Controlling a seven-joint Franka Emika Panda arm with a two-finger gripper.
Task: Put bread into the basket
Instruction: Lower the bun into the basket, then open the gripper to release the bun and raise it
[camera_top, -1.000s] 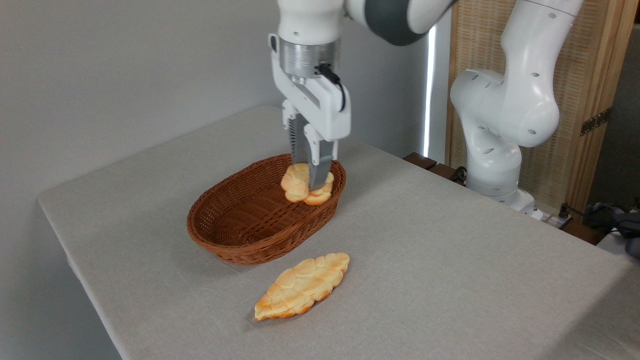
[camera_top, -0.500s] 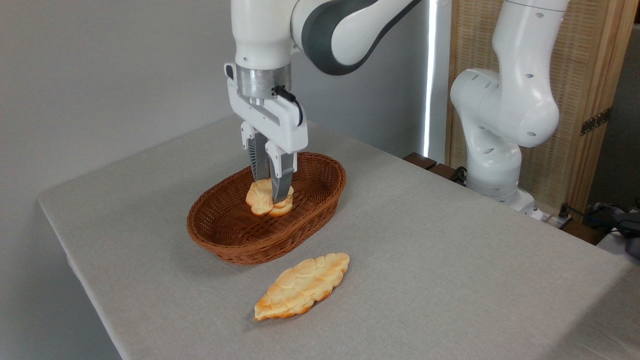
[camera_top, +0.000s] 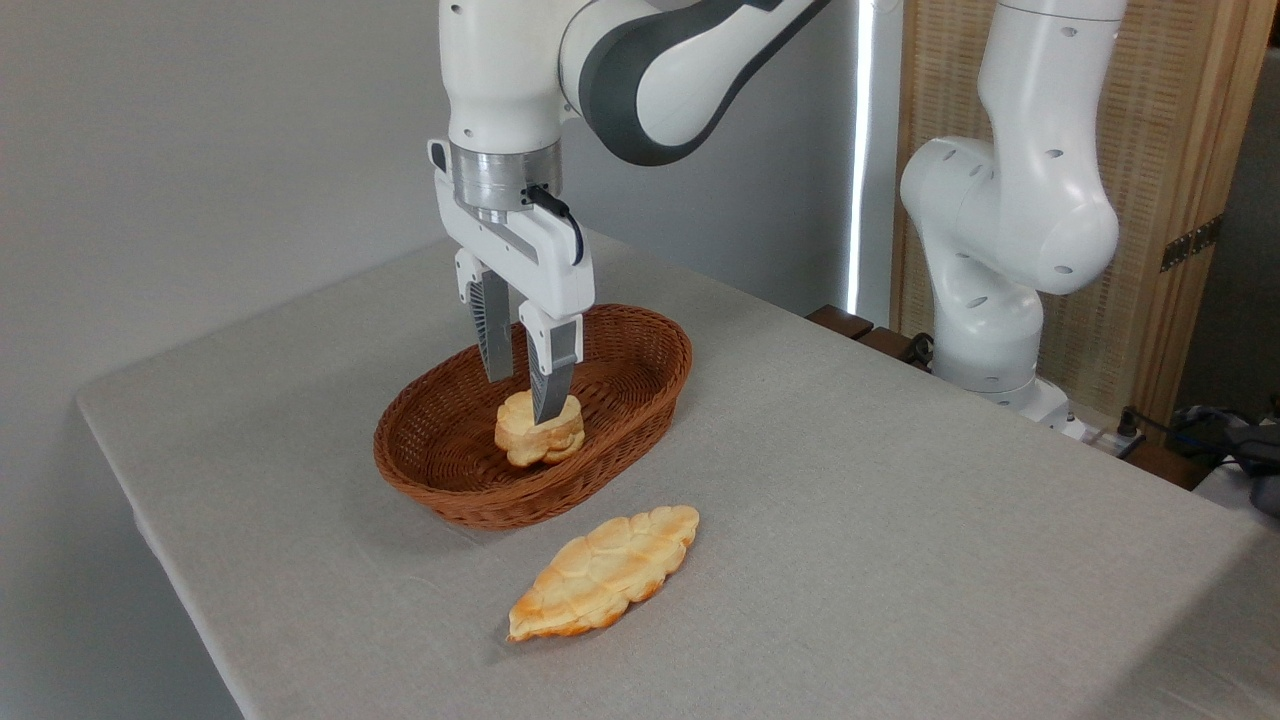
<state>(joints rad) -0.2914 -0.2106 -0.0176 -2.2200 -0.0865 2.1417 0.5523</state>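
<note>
Bread (camera_top: 537, 440) in basket (camera_top: 640, 330), pincer (camera_top: 520, 395) seemingly parted.

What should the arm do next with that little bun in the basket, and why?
Probably lift straight up and clear. The gripper looks open, fingers spread, and the bun appears to sit on the floor of the basket, so only withdrawal seems left.

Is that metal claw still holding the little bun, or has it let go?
It looks let go. The gripper fingers stand apart above the bun, which lies in the basket. The nearer finger overlaps the bun's top, so contact cannot be ruled out.
</note>
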